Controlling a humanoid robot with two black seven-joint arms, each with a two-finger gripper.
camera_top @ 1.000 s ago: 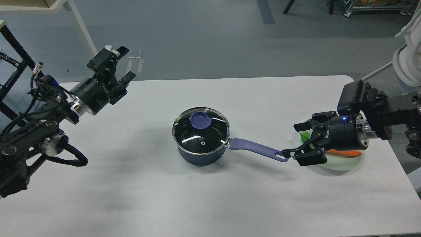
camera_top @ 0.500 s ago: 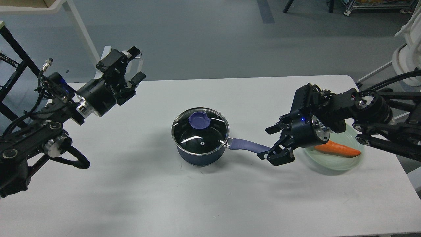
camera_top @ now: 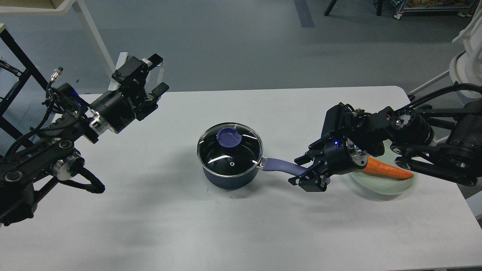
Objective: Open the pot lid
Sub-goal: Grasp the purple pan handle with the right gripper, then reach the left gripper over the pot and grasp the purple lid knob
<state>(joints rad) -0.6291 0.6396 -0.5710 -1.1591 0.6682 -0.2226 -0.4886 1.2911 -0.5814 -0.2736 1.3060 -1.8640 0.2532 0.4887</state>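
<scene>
A dark blue pot (camera_top: 229,177) stands in the middle of the white table (camera_top: 150,226). Its glass lid (camera_top: 229,152) lies flat on it, with a purple knob (camera_top: 229,137) near the far rim. The purple handle (camera_top: 280,166) points right. My right gripper (camera_top: 300,171) is open, its fingers above and below the far end of the handle. My left gripper (camera_top: 156,75) is open and empty, held high above the table's back left, well away from the pot.
A pale green bowl (camera_top: 384,184) with an orange carrot (camera_top: 386,169) stands on the right of the table, partly under my right arm. A white table leg (camera_top: 90,30) and a black frame (camera_top: 15,52) stand at the back left.
My right gripper has moved left from the bowl along the pot handle until its fingers straddle the handle's end. My left gripper has moved a little right and up. The pot and lid have not moved.
</scene>
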